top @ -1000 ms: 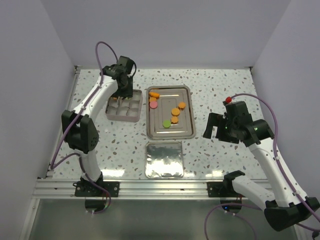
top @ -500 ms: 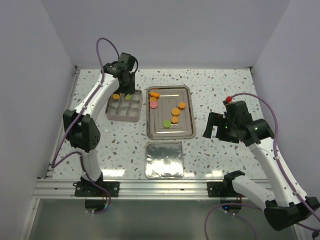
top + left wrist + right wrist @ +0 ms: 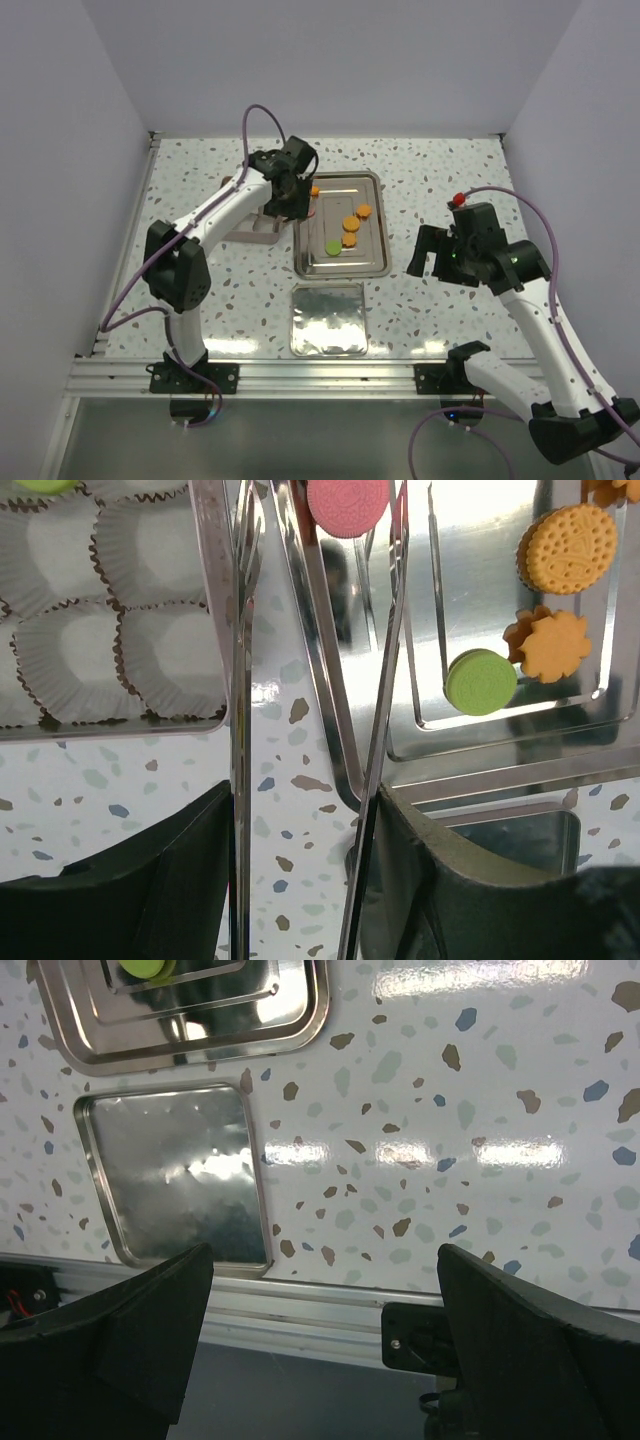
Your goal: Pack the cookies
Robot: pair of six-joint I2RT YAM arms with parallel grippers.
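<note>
My left gripper (image 3: 290, 190) is part open, holding metal tongs (image 3: 240, 680), which stand open over the left edge of the steel tray (image 3: 366, 256). In the left wrist view a pink cookie (image 3: 350, 505) lies between the tong tips. A green cookie (image 3: 480, 680), a round orange cookie (image 3: 570, 548) and a flower-shaped orange one (image 3: 550, 645) lie on the tray (image 3: 480, 770). From above, several orange cookies (image 3: 350, 224) and a green one (image 3: 333, 247) show there. My right gripper (image 3: 432, 255) is open and empty to the right of the tray.
The box with white paper cups (image 3: 120, 650) sits left of the tray, mostly hidden under my left arm from above (image 3: 250, 232). A flat metal lid (image 3: 328, 320) lies near the front edge and also shows in the right wrist view (image 3: 170, 1175).
My left arm has swung right from over the box to the tray's left edge with the tongs. An orange and a green cookie lay in the box. The right arm has not moved.
</note>
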